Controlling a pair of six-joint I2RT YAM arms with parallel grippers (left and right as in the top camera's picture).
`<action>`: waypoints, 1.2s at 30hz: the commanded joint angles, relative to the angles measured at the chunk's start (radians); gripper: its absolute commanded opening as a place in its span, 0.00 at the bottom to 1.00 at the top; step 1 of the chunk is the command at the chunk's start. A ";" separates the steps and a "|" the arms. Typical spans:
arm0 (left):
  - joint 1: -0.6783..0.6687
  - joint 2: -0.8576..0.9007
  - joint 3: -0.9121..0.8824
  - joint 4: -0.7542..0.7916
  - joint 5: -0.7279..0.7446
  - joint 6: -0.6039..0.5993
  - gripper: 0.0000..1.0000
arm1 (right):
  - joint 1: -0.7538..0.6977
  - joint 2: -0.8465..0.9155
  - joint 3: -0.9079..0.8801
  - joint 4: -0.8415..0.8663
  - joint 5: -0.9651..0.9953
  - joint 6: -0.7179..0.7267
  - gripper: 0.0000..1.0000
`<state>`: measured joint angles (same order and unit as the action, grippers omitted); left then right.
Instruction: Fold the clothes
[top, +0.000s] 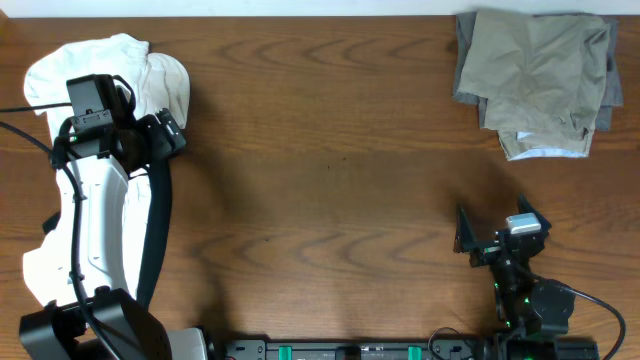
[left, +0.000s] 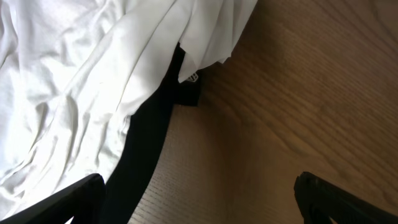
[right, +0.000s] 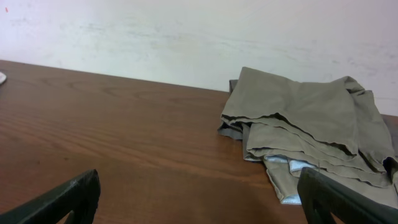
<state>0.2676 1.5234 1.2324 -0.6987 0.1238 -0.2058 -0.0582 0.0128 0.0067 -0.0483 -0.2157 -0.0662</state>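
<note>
The khaki shorts (top: 535, 75) lie bunched in a folded heap at the far right corner of the table, pale blue lining (top: 545, 152) showing at the near edge. In the right wrist view the shorts (right: 311, 118) sit ahead and to the right. My right gripper (top: 497, 222) stands open near the front right, well short of them, with only bare wood between its jaws (right: 205, 202). Open as well, my left gripper (top: 168, 132) hovers at the far left beside the white T-shirt (top: 100, 65), holding nothing (left: 199, 199).
A darker grey garment (top: 610, 95) peeks out under the shorts. A black strip (left: 149, 143) runs from under the white T-shirt (left: 74, 93). The wooden table (top: 330, 170) spreads between the two arms. A pale wall (right: 186, 37) backs the far edge.
</note>
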 joint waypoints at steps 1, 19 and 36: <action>0.000 0.006 -0.008 0.000 -0.005 0.002 0.98 | -0.009 -0.007 -0.001 -0.005 0.006 -0.010 0.99; -0.001 -0.042 -0.008 0.001 -0.005 0.002 0.98 | -0.009 -0.007 -0.001 -0.005 0.006 -0.010 0.99; -0.072 -0.654 -0.435 0.334 0.003 0.021 0.98 | -0.009 -0.007 -0.001 -0.005 0.006 -0.010 0.99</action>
<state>0.2039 0.9447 0.8852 -0.4011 0.1280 -0.2035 -0.0582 0.0124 0.0067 -0.0490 -0.2146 -0.0662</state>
